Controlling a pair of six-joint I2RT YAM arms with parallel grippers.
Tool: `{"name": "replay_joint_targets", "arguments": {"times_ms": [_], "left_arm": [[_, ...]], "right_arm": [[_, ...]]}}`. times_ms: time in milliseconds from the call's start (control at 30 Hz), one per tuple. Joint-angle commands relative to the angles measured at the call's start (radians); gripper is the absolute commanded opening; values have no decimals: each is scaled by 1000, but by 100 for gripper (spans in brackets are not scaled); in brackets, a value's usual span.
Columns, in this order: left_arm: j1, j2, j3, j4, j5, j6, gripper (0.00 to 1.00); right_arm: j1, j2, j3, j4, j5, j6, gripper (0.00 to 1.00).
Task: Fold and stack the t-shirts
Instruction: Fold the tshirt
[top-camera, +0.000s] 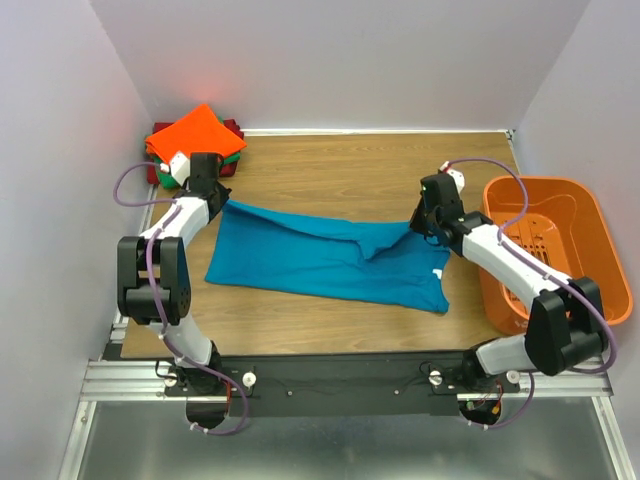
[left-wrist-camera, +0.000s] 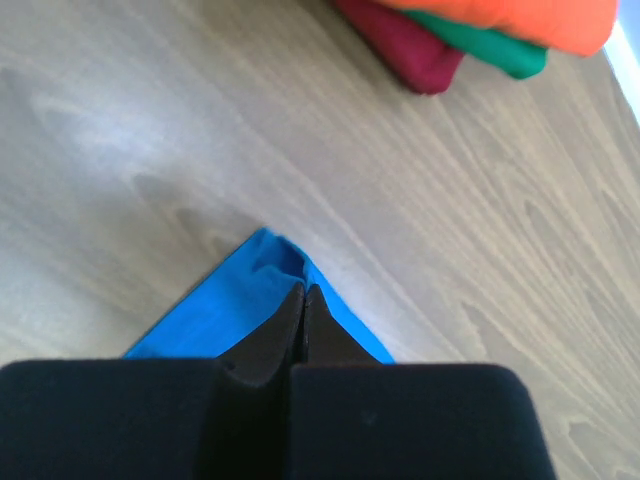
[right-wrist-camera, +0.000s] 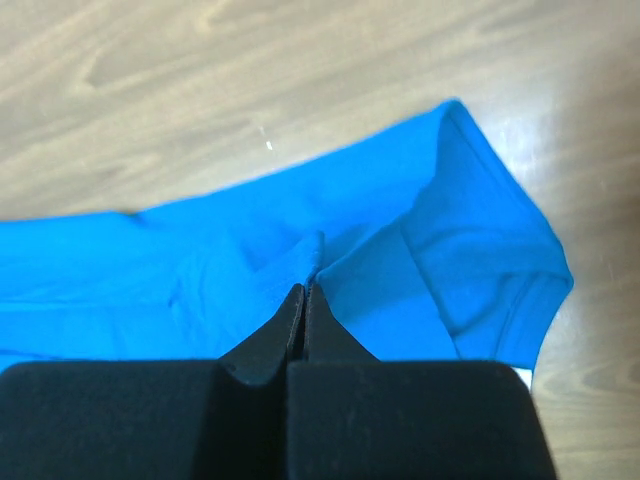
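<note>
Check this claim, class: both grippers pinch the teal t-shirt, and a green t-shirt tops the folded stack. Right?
No: the orange t-shirt tops the folded stack, with the green t-shirt under it, as the left wrist view shows. The rest holds.

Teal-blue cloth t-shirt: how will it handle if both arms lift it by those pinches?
Probably floppy: the teal-blue cloth t-shirt lies flat and creased, so its middle should sag between the left gripper and right gripper. Likely light: the cloth looks thin, ridging up at the right pinch. Pushed, it would likely bunch on the wooden table rather than slide.
</note>
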Motion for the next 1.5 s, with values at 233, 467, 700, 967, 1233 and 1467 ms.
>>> {"name": "replay_joint_targets", "arguments": {"times_ms": [233,467,700,967,1233,1467], "left_arm": [[43,137,159,-15,44,41,0],[48,180,200,-13,62,57,0],[59,179,191,-10,73,69,0],[63,161,181,-12,92,81,0],[65,112,112,-9,92,80,0],[66,65,30,3,81,74,0]], "right_arm": [[-32,147,173,-27,74,-33,1],[-35,121,173,-46,40,-22,1],[-34,12,97,-87,-21,8,1],[-34,-92,12,-133,-44,30,1],[-34,-162,-72,-150,-74,54,1],[-32,-188,-146,-150,-78,65,1]]}}
